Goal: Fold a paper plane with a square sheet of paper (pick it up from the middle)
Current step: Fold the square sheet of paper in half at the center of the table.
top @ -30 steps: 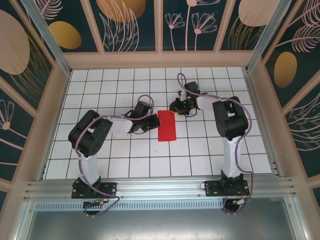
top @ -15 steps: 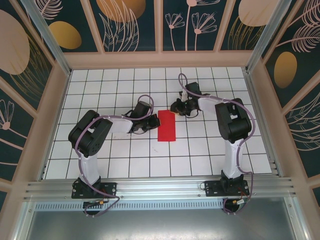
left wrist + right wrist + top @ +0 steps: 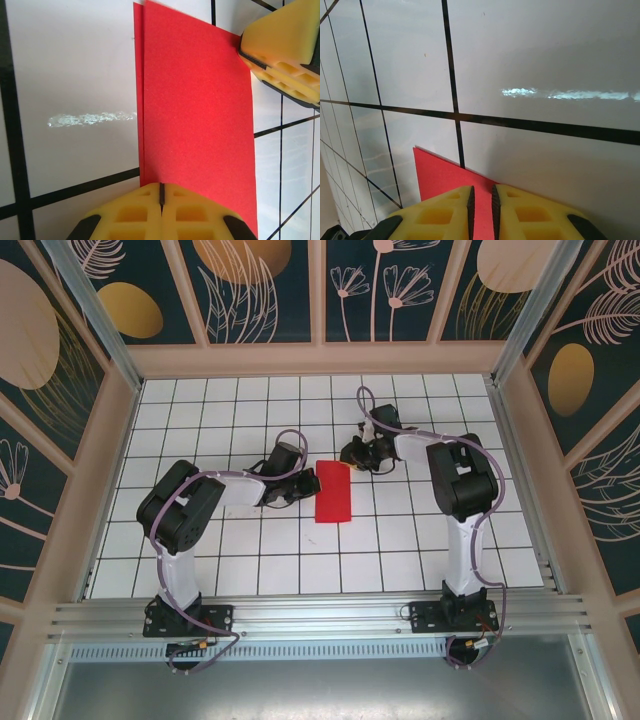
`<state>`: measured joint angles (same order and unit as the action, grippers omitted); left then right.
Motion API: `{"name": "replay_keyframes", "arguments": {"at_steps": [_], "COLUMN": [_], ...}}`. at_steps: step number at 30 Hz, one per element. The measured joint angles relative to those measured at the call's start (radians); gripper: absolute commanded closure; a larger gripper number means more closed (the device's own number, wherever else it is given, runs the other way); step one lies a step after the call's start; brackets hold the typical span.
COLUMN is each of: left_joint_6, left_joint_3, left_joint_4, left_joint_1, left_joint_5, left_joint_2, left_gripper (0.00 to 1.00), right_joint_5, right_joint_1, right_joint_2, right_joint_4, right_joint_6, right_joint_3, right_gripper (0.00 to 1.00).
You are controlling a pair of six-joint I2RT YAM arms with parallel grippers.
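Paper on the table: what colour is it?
Plain bright red, no pattern; the paper shows best in the left wrist view.

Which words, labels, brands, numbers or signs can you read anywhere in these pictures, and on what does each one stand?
There are none to read. The red paper is plain, the table carries only black grid lines, and the wall panels show leaf and flower drawings without lettering.

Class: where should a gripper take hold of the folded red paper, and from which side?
Probably its long open edge, approached low from that side: the red paper lies flat, and the two layers sit slightly offset there, giving a lip.
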<state>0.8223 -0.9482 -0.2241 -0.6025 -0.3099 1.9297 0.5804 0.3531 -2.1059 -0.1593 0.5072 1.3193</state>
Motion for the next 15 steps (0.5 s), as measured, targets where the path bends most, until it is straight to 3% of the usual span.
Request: {"name": "replay_keyframes", "arguments": {"at_steps": [15], "left_joint_6": [0.0], "left_joint_3": [0.0], "left_joint_4": [0.0], "left_joint_1": [0.0], "left_joint_5": [0.0], "left_joint_2": [0.0], "left_gripper": [1.0], "right_joint_5": [0.022], "right_joint_1": [0.034], "right_joint_2": [0.125], "right_joint_4": [0.036], "right_joint_6": [0.034], "right_joint_3": [-0.133], "right_gripper": [0.79]}}
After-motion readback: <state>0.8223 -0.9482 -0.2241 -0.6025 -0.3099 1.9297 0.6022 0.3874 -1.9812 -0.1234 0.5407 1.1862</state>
